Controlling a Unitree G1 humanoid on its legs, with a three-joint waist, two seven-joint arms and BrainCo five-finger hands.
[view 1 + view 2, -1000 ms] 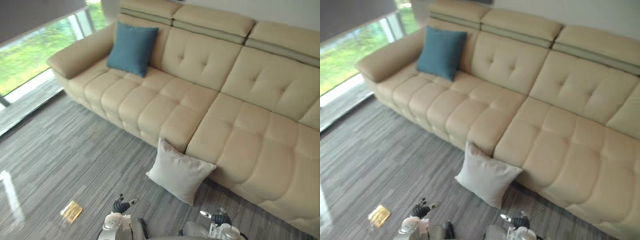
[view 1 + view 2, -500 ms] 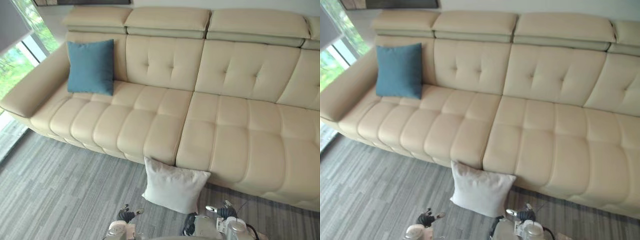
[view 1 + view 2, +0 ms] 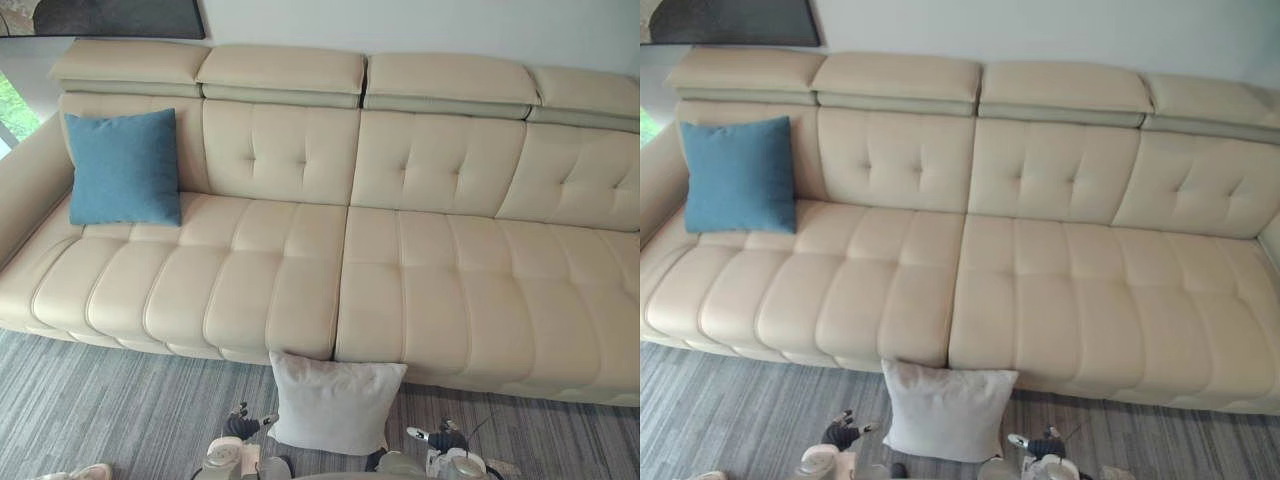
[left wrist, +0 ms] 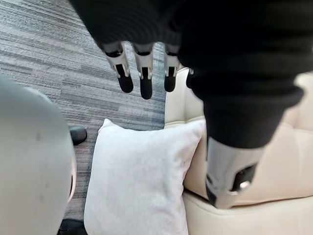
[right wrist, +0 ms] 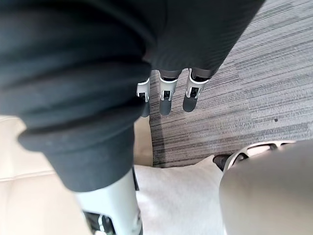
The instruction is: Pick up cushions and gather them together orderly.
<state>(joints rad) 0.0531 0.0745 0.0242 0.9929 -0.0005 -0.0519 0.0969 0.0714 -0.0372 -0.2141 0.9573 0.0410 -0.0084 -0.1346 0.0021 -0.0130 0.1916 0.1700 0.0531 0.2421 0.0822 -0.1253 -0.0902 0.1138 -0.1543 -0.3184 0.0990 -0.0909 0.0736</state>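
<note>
A light grey cushion (image 3: 333, 400) stands on the floor, leaning against the sofa's front at the middle seam. A blue cushion (image 3: 123, 168) rests upright against the backrest at the sofa's left end. My left hand (image 3: 241, 427) hangs low just left of the grey cushion's lower corner. My right hand (image 3: 442, 439) hangs just right of it. Neither touches it. In the left wrist view the fingers (image 4: 142, 81) are straight above the grey cushion (image 4: 137, 181), holding nothing. In the right wrist view the fingers (image 5: 165, 98) hang straight and the grey cushion (image 5: 181, 200) lies below them.
The long beige sofa (image 3: 430, 260) spans the view, its seats bare apart from the blue cushion. Grey striped carpet (image 3: 100, 410) lies in front. A dark picture (image 3: 110, 15) hangs on the wall at upper left. A person's shoe (image 3: 85, 472) shows at the bottom left.
The camera has swung, so the sofa now lies square across the view and the window is nearly out of sight. Both cushions stay where they were; both hands still hang low and open.
</note>
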